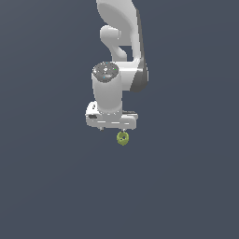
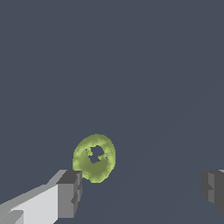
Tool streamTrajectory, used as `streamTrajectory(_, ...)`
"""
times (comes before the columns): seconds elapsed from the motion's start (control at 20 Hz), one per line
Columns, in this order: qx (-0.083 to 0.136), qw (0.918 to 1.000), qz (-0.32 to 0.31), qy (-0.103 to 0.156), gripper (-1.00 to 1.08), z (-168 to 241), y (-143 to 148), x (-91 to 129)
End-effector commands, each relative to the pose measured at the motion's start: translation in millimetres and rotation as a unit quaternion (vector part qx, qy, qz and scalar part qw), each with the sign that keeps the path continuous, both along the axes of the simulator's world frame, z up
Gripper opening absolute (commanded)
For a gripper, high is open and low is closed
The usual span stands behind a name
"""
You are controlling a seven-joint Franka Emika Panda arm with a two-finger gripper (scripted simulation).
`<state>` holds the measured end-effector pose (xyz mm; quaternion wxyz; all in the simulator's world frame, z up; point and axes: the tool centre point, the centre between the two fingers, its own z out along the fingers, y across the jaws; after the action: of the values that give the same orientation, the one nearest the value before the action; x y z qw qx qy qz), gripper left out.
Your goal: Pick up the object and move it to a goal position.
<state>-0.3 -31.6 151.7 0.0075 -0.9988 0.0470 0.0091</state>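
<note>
The object (image 1: 123, 138) is a small yellow-green, bumpy, roundish lump on the flat grey ground, just under the white hand's end toward the exterior view's right. In the wrist view the object (image 2: 94, 157) lies close beside one dark fingertip (image 2: 69, 192) and shows a small hollow in its top. The other fingertip (image 2: 213, 190) is far across from it. My gripper (image 1: 112, 129) is open and empty, with its jaws wide apart (image 2: 141, 192). It hangs low over the ground, and the object sits near one finger rather than midway between the two.
The white arm (image 1: 122, 56) rises above the hand toward the top of the exterior view. The ground (image 1: 46, 186) is a plain dark grey surface with no other objects or marker showing.
</note>
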Motion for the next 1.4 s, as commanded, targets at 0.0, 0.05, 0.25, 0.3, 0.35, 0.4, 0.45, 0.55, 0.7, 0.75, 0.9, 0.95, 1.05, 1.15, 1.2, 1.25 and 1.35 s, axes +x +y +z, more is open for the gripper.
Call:
streamTrajectory(0.0,0.000,1.0000,0.000,0.000,1.00,0,0,0)
streamTrajectory(0.05,0.000,1.0000,0.000,0.000,1.00,0,0,0)
streamTrajectory(0.25,0.002,1.0000,0.004,-0.003,1.00,2,-2,3)
streamTrajectory(0.3,0.002,1.0000,0.006,-0.004,1.00,3,-3,4)
streamTrajectory(0.35,0.003,1.0000,0.007,-0.006,1.00,4,-4,5)
streamTrajectory(0.4,0.004,0.9999,0.008,-0.007,1.00,5,-5,6)
streamTrajectory(0.45,0.004,0.9999,0.009,-0.008,1.00,6,-6,6)
streamTrajectory(0.55,0.005,0.9999,0.009,-0.008,1.00,7,-7,7)
streamTrajectory(0.7,0.005,0.9999,0.009,-0.008,1.00,6,-6,7)
streamTrajectory(0.75,0.004,0.9999,0.011,-0.008,1.00,6,-6,7)
streamTrajectory(0.9,0.003,0.9997,0.022,-0.008,1.00,2,-3,6)
streamTrajectory(0.95,0.003,0.9996,0.028,-0.008,1.00,0,-1,5)
streamTrajectory(1.05,0.001,0.9990,0.044,-0.008,1.00,-6,4,3)
streamTrajectory(1.15,0.000,0.9979,0.064,-0.008,1.00,-13,10,0)
streamTrajectory(1.2,-0.001,0.9970,0.076,-0.009,1.00,-17,13,-1)
streamTrajectory(1.25,-0.002,0.9959,0.090,-0.009,1.00,-21,17,-3)
streamTrajectory(1.35,-0.004,0.9929,0.118,-0.009,1.00,-31,26,-7)
